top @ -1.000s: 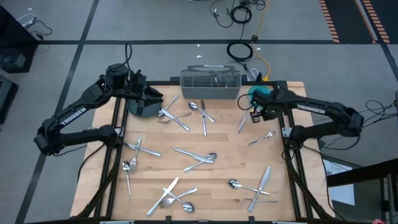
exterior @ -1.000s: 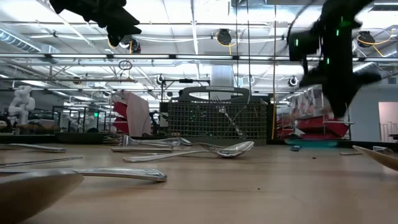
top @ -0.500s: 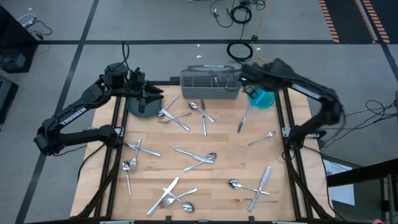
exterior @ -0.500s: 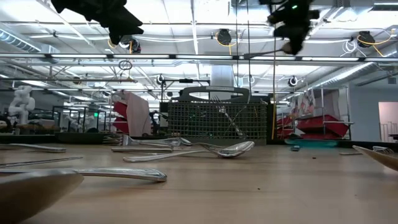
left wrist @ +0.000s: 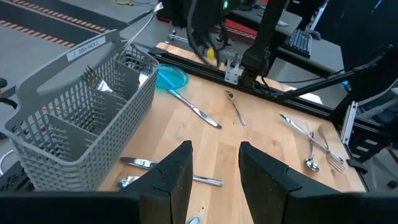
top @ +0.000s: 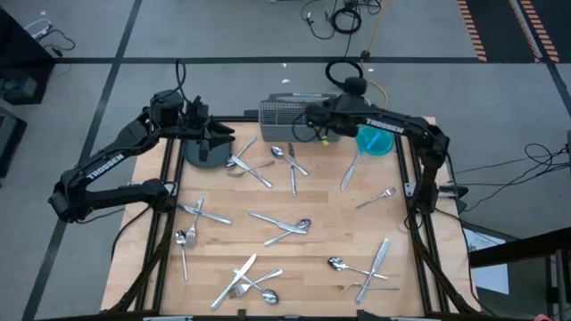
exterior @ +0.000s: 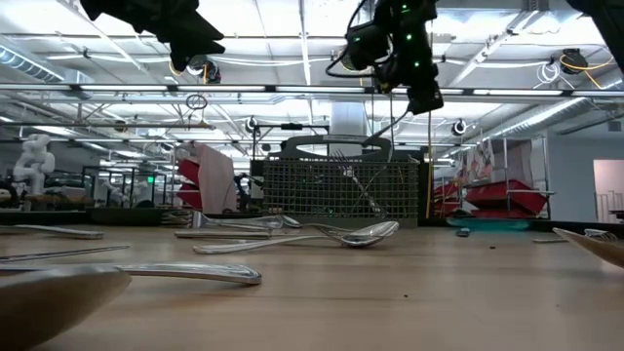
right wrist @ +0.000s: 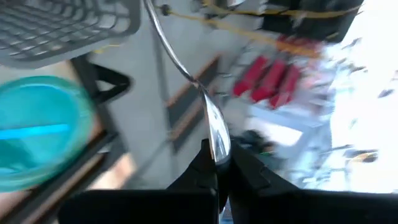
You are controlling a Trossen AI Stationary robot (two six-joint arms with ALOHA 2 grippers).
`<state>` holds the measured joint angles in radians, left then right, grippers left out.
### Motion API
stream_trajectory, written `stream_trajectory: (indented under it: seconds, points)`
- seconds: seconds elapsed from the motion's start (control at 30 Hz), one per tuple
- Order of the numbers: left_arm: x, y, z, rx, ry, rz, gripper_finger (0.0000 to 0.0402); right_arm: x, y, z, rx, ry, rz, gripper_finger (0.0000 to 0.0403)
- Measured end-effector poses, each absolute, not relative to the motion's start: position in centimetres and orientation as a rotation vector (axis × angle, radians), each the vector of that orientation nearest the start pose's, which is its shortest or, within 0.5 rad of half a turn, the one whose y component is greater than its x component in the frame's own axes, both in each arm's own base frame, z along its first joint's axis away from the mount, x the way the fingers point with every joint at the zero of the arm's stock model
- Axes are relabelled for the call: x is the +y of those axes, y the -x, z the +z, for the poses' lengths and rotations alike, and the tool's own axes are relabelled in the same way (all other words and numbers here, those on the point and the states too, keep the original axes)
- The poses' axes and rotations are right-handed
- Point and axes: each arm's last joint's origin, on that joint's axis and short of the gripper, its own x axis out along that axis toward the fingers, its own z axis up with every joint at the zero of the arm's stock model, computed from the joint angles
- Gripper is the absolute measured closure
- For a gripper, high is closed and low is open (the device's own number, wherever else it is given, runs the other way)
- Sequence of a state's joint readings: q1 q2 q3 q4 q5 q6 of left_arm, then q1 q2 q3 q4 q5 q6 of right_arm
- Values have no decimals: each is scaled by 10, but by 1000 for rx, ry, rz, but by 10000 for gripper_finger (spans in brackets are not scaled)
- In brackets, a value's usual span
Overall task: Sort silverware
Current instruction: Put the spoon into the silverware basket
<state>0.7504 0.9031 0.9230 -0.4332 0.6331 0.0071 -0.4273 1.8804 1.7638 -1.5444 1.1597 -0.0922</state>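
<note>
Several pieces of silverware lie flat and scattered on the wooden table. The grey mesh caddy stands at the far edge with a few pieces upright in it. My right gripper is at the caddy's right end, above the table, shut on one shiny piece; the low view shows this gripper above the caddy. My left gripper hovers open over the dark round plate at the far left, with nothing between its fingers. My right gripper pinches one piece of silverware by a broad end between its two shut fingers. The slim stem runs straight out past the fingertips, toward the caddy. The piece is lifted clear of the table. Its far end lies outside the frame.
A teal plate sits at the far right, just right of the caddy, with a knife beside it. Black frame rails run along the table's left and right sides. Bare wood lies between the scattered pieces in the middle.
My right gripper has swung up and toward the table's far left, from beside the teal plate to the caddy's right end. It rolled its wrist on the way and stayed shut. The pieces on the table have not moved.
</note>
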Motion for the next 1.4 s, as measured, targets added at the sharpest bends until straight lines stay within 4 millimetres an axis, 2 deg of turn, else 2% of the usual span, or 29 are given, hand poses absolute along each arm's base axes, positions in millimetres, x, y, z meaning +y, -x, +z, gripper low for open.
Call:
stream_trajectory:
  seconds: [0.23,0.43,0.53,0.73,0.9,1.07,1.3,1.4]
  points:
    - [113,-146,340,314,252,121,267,-168,-339,298,1723,965,-1009,403]
    - [113,-146,340,315,252,121,267,-180,-366,313,1664,1129,-1022,403]
    - [113,-146,340,315,252,121,267,-183,-374,319,1684,1211,-955,403]
    - [113,-146,339,316,252,125,267,-180,-377,316,1714,1320,-699,403]
    - [113,-146,339,316,251,128,267,-182,-386,301,1727,1354,-623,403]
    - [113,-146,339,316,251,129,267,-186,-398,275,1773,1408,-487,403]
    - [113,-146,339,317,251,129,267,-193,-409,248,1812,1406,-493,401]
    - [113,-146,339,317,251,129,267,-194,-411,241,1812,1391,-496,379]
